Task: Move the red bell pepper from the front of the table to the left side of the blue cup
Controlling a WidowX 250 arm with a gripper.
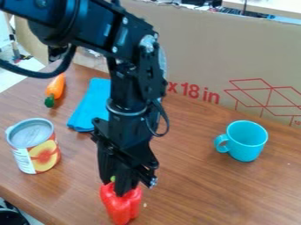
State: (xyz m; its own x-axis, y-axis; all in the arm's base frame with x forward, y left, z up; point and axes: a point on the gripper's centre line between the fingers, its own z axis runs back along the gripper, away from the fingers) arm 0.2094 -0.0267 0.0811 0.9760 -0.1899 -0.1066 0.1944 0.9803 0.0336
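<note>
The black gripper [120, 186] hangs down at the lower centre-left of the view, directly at the top of a red toy bell pepper [120, 208]. It overlaps the pepper's upper part, and the small green stem shows beside the black parts. Part of the pepper's top is hidden behind the gripper. The pepper's lower end points toward the view's bottom edge; whether it rests on the wooden table [200, 189] cannot be told.
A can [36, 151] with a fruit label stands at left. Behind it lies an orange carrot [55, 88] with a green end. A folded blue cloth [91, 105] is partly behind the arm. A turquoise cup [244, 143] stands at right, before a cardboard panel [206, 52].
</note>
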